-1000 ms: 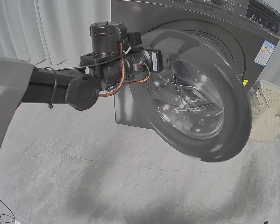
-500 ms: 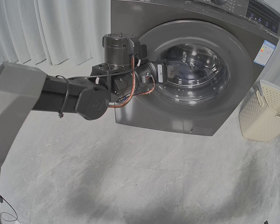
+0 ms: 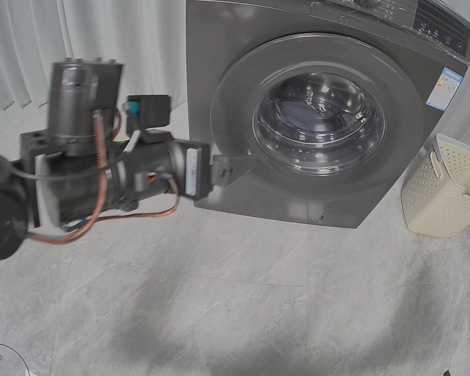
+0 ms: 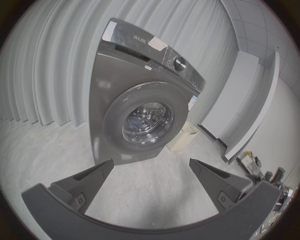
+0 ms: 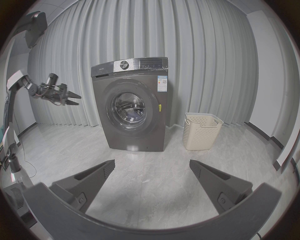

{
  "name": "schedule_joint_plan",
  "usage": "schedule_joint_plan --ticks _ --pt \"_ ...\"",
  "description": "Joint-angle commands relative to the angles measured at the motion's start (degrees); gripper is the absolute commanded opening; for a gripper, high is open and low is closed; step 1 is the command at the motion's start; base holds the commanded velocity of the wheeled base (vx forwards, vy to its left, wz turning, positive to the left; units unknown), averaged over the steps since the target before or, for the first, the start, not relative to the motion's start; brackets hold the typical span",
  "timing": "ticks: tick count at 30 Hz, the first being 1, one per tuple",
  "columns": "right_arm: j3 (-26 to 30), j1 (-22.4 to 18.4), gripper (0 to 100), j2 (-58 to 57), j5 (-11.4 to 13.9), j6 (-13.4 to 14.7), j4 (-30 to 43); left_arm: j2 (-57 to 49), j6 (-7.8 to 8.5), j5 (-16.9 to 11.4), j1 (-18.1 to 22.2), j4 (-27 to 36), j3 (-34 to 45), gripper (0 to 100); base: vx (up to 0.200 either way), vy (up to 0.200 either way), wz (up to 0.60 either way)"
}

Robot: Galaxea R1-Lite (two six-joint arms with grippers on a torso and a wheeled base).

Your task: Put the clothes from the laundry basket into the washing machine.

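My left gripper [image 4: 150, 162] hangs with its fingers spread wide at the left middle of the head view, apart from the dark grey front-loading metal washing machine [image 3: 208, 49] in the upper centre. Its round glass-windowed door [image 3: 311, 182] sits shut, with dark bluish clothes [image 3: 300, 114] showing behind the glass. The cream perforated plastic laundry basket [image 3: 453, 193] stands on the pale marbled floor [image 3: 232, 289] just beside the machine at the right edge, and my right gripper [image 5: 151, 162], in the bottom right corner, is likewise spread.
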Motion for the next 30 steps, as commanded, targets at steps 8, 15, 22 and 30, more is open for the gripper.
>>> schedule_joint_plan --ticks 8,15,22,30 --pt "1.01 0.01 100 -0.93 -0.01 -0.01 -0.01 -56.47 10.51 -1.99 12.66 1.4 47.41 100 0.0 0.0 0.0" --pt "1.01 0.01 100 -0.93 -0.01 -0.01 -0.01 -69.22 10.86 -2.87 26.28 3.07 53.74 100 0.0 0.0 0.0" --pt "1.01 0.01 100 -0.93 -0.01 -0.01 -0.01 -80.2 10.42 -5.15 34.02 6.14 59.72 100 0.0 0.0 0.0" --pt "1.01 0.01 100 -0.93 -0.01 -0.01 -0.01 -92.77 10.59 -11.92 38.15 23.46 59.72 100 0.0 0.0 0.0"
